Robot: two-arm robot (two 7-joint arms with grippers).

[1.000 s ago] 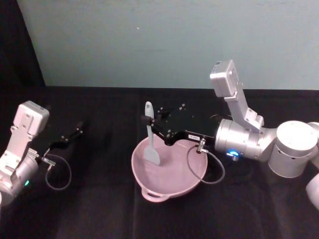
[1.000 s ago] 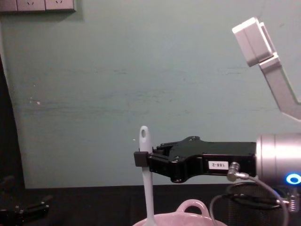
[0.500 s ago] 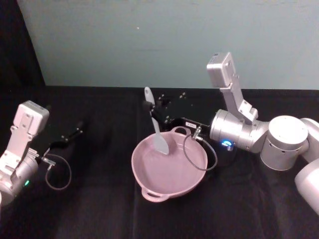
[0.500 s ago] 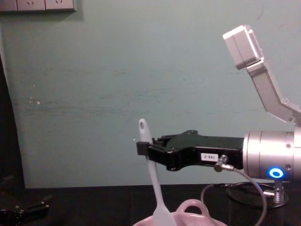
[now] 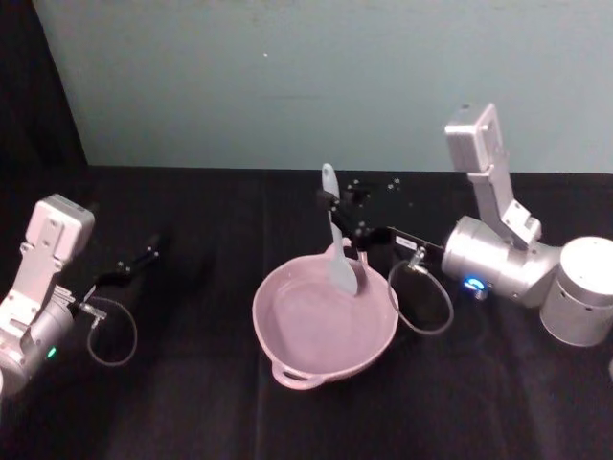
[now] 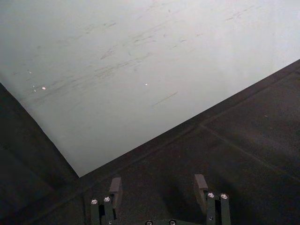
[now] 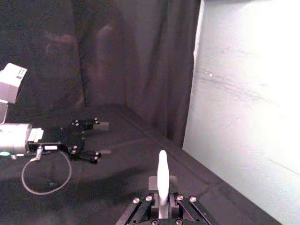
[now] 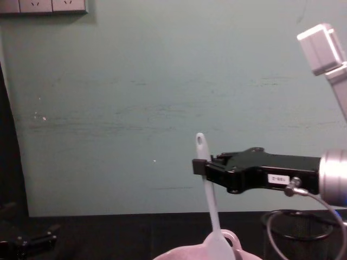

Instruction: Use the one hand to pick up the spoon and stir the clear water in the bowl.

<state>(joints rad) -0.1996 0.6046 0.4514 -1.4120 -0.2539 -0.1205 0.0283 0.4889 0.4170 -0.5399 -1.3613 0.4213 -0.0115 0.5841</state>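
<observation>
Count: one spoon, one bowl, two grippers, one black wire-mesh cup, all over a black-covered table. The right gripper reaches in from the right, above the bowl's far edge, with its fingers pinched on the spoon's handle just below the hole at the handle end. In the right wrist view the white handle tip stands up between the two pressed fingers. The spoon hangs below the claw, slightly tilted, handle end up and paddle head down. In the head view the head lies inside the bowl's outline on its far right side, near the rim. Contact with the bowl's floor or with any water: cannot tell. In the chest view the paddle head shows in front of the bowl's far rim, just beside the small loop handle. The pink bowl sits at table centre. The mesh cup stands to the right, behind the right arm's cable loop. The left gripper is parked low at the left, well apart from the bowl, with fingers spread and nothing between them.
</observation>
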